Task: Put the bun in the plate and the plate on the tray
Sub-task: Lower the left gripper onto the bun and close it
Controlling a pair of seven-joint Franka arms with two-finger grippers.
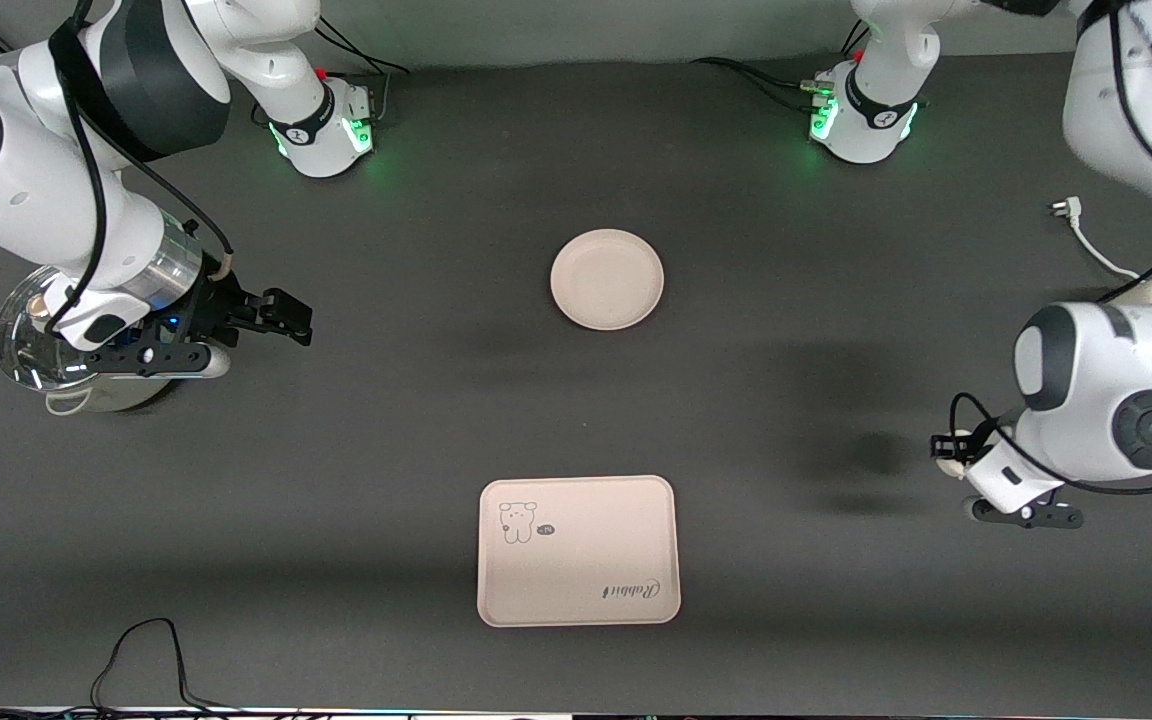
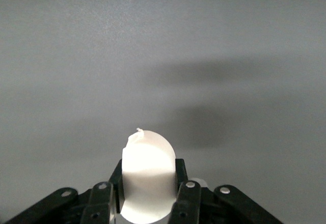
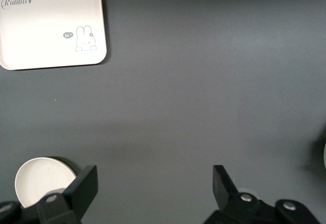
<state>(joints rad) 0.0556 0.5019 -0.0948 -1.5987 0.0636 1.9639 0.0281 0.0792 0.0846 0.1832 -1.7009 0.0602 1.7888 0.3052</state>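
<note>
The small off-white rounded bun (image 2: 146, 175) is already pinched in your left tool (image 1: 948, 447), fingers closed on its flanks, hanging in the air over bare bench at the left arm's end. Taking the round, shallow cream-beige plate (image 1: 607, 279) as the landmark, the bun is well apart from it and not yet over it.

My read on handling: it looks light and soft, with a small torn nick at its top edge, so it will probably dent if you squeeze harder. The smooth skin may slip, so don't swing fast. The current grip across the narrow waist looks right; keep it. Release low over the plate's middle, since a rounded lump could roll toward the low rim.

The plate sits mid-bench, empty. It appears stiff, light and thin. The only purchase for a two-finger tool is the raised rim, pinched from the edge; expect it to tilt, and the bun could slide once it is aboard.

The cream-beige rectangular tray with the rabbit drawing and "Rabbit" script (image 1: 578, 551) lies nearer the front camera than the plate, apart from it and empty.

Your right tool (image 1: 273, 317) has its fingers spread wide with nothing between them. It waits at the right arm's end of the bench, well apart from the plate, over a clear glass lidded pot (image 1: 56, 345).
</note>
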